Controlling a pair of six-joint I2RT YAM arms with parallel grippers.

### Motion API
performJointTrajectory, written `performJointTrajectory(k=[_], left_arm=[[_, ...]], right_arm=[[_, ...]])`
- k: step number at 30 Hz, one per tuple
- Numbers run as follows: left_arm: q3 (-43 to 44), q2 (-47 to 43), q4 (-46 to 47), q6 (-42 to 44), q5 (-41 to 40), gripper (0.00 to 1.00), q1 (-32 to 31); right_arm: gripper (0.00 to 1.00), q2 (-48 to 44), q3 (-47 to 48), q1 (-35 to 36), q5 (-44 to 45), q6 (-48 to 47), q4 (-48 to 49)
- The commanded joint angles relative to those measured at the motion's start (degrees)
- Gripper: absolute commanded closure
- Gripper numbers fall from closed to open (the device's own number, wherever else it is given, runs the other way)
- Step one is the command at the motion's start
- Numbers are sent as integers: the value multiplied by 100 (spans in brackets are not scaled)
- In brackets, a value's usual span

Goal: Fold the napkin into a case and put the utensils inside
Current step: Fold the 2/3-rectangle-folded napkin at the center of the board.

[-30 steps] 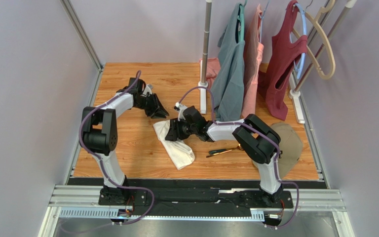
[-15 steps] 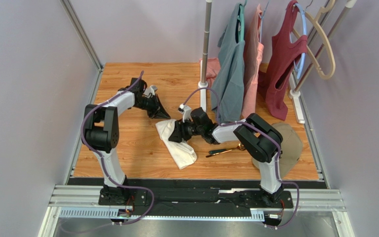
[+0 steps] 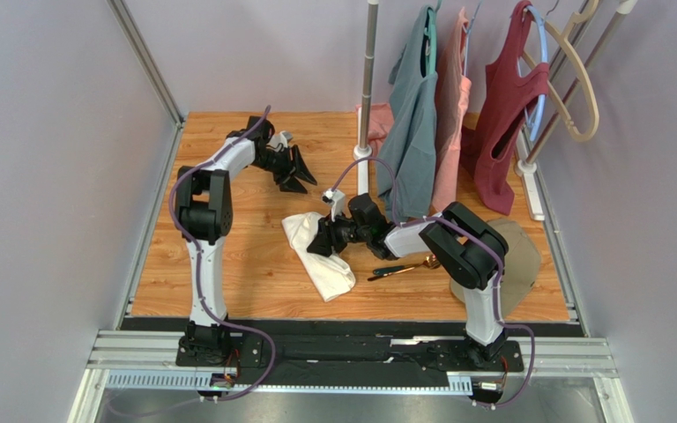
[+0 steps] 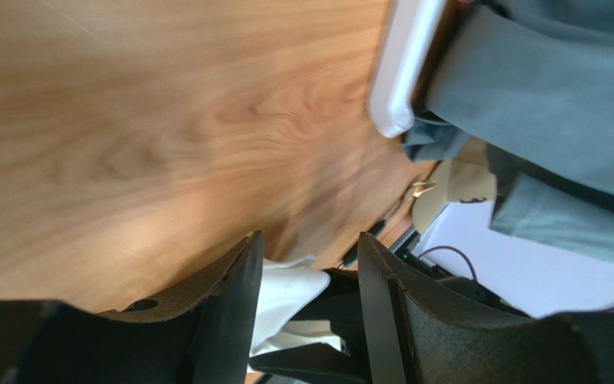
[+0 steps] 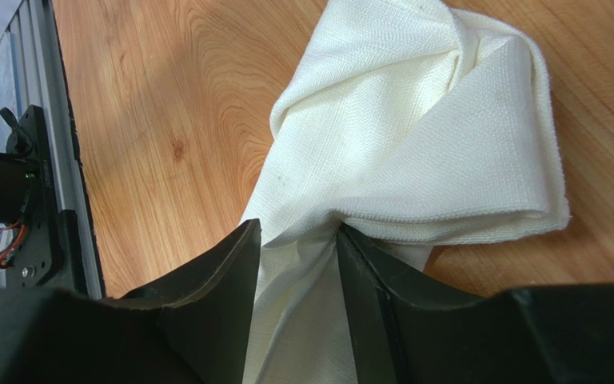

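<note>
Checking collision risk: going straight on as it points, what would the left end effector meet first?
Probably the wooden table itself; only wood shows ahead of the left end effector, though depth is unclear.

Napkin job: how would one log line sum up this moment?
left gripper: open, empty | right gripper: pinching napkin | utensils: on table, outside napkin
</note>
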Motion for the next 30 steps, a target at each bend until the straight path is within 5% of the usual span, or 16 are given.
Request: performJointTrajectory(k=[1, 9, 15, 22, 24, 28, 30], left_arm=[[1704, 1022, -1655, 250, -392, 44, -201], [2480, 1377, -1898, 365, -1431, 46, -780], [3517, 2342, -2987, 1006, -1370, 51, -1158], [3526, 2475, -3523, 1603, -1317, 56, -1256], [3632, 2476, -3691, 1753, -1370, 60, -1256], [3404, 2248, -3815, 2087, -1370, 84, -1230], [3158, 2064, -3692, 2105, -1283, 85, -1168]], right_arm=[[52, 325, -318, -86, 254, -599, -1343], [55, 369, -318, -95, 254, -477, -1255], [56, 255, -502, -86, 254, -406, -1105], [57, 132, -599, -95, 245, -380, -1009], [57, 149, -634, -95, 254, -362, -965], [58, 97, -696, -95, 271, -345, -930], [58, 79, -713, -95, 289, -336, -912]])
